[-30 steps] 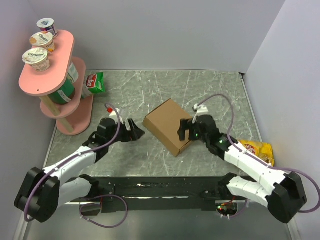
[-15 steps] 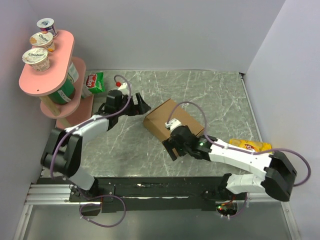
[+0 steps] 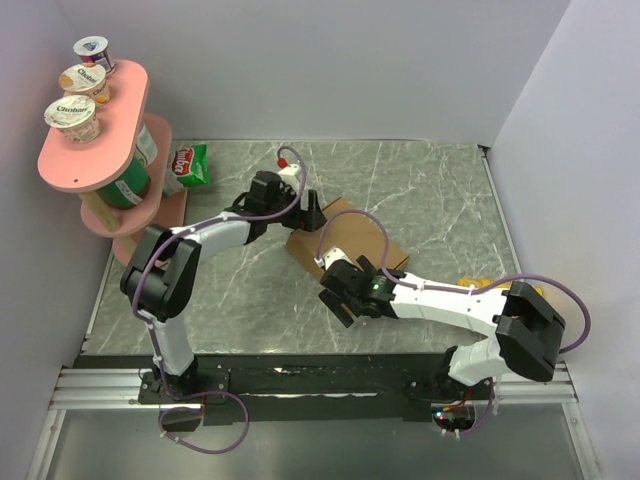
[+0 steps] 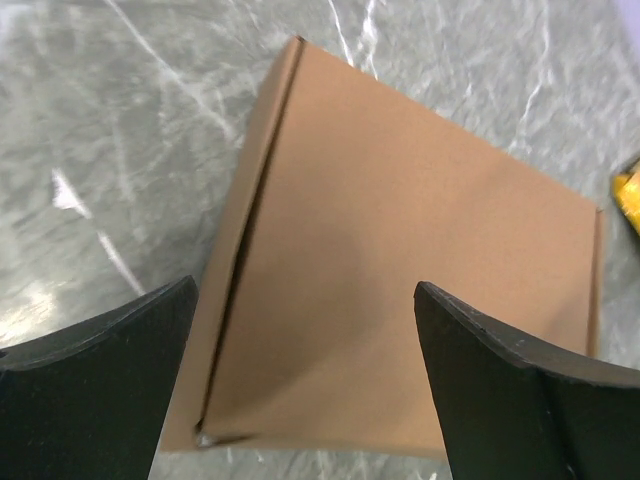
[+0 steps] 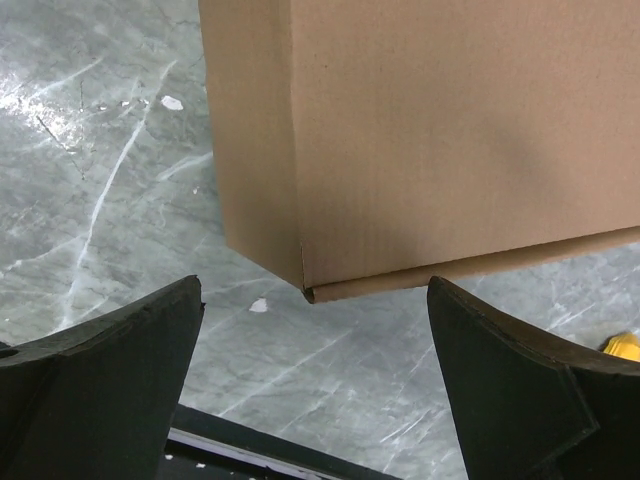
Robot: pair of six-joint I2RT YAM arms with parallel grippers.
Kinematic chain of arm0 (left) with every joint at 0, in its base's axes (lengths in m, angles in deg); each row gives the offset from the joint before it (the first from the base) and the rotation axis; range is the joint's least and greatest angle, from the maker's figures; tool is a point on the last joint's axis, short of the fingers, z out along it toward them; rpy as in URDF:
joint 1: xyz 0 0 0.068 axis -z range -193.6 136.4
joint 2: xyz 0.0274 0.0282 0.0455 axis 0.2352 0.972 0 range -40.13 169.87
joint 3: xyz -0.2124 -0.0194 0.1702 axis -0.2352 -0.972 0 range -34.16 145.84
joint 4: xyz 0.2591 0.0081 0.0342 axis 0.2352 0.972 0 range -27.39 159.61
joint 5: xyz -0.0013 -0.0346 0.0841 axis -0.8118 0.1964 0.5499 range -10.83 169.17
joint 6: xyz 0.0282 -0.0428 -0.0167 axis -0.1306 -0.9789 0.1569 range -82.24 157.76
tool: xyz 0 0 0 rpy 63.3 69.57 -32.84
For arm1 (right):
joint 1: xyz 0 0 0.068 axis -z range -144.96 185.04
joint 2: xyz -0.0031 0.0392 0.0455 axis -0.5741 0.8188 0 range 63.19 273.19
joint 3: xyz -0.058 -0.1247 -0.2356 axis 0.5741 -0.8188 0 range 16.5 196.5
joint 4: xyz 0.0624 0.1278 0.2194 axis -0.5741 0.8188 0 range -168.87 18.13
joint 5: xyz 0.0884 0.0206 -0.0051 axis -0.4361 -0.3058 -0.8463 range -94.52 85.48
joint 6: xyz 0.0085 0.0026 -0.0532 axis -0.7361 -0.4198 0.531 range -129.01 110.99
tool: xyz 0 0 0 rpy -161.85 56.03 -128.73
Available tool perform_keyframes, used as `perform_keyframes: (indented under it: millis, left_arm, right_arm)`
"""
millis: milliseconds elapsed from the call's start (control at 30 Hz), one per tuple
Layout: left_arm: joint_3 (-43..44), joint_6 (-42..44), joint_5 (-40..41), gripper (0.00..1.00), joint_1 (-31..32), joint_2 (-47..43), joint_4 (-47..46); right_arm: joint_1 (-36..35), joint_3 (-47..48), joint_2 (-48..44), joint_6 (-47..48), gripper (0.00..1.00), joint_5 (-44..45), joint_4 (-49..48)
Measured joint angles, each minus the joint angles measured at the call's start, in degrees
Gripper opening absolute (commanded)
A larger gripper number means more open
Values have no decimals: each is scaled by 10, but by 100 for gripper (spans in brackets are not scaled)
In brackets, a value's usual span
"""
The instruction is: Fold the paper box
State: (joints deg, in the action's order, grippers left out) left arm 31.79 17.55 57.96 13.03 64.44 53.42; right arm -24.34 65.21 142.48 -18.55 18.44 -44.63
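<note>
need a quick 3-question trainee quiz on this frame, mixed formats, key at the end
1. True or false: the left gripper is shut on the paper box.
2. Where does the green snack bag lie? A) on the table beside the pink shelf; B) on top of the box; C) under the box.
3. Fill in: the shelf's top tier holds ___ yogurt cups.
Key: 1 false, its jaws stand open; 2 A; 3 three.
</note>
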Motion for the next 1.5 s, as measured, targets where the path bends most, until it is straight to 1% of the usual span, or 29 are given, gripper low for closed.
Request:
perform_keyframes:
  millis: [200,300,400,533,700,733,800,900,933,1033,1133,1200,1233,1300,1333,1500]
  left_arm:
    - [19,25,32,97,13,27,18]
    - [19,30,49,97,13,35,23]
    - [20,35,59,97,15,42,29]
    - [27,37,62,97,16,48,31]
    - [35,43,61,97,16,52,34]
    - [38,44,61,97,16,53,35]
    - [44,45,61,97,16,57,39]
    - [52,45,61,97,16,63,42]
    - [56,45,61,97,17,66,43]
    - [63,45,60,97,17,72,43]
    - [65,45,59,96,16,75,43]
    - [65,45,58,97,16,75,42]
    - [65,45,57,96,16,75,42]
    - [65,45,57,96,16,76,42]
    - [65,45,56,96,16,76,42]
    - [65,44,56,96,16,78,36]
  right_arm:
    - [0,4,14,-2,99,3,3]
    - [0,9,23,-5,96,11,6]
    - [0,16,35,-7,90,22,11]
    - [0,29,54,-13,78,42,22]
    - [-1,47,80,-20,70,65,42]
    - [-1,52,85,-22,67,68,47]
    - [-4,59,93,-27,64,74,54]
    - [-9,69,101,-37,54,79,66]
    - [-10,74,103,-42,49,81,71]
    - [-16,92,121,-58,43,94,90]
    - [-28,110,146,-75,41,114,111]
    - [-34,118,158,-83,36,127,120]
    - [-37,120,162,-87,29,130,124]
    - [-40,124,167,-94,8,138,129]
    - [-41,125,170,-98,0,141,131]
    - [-44,134,183,-113,0,154,144]
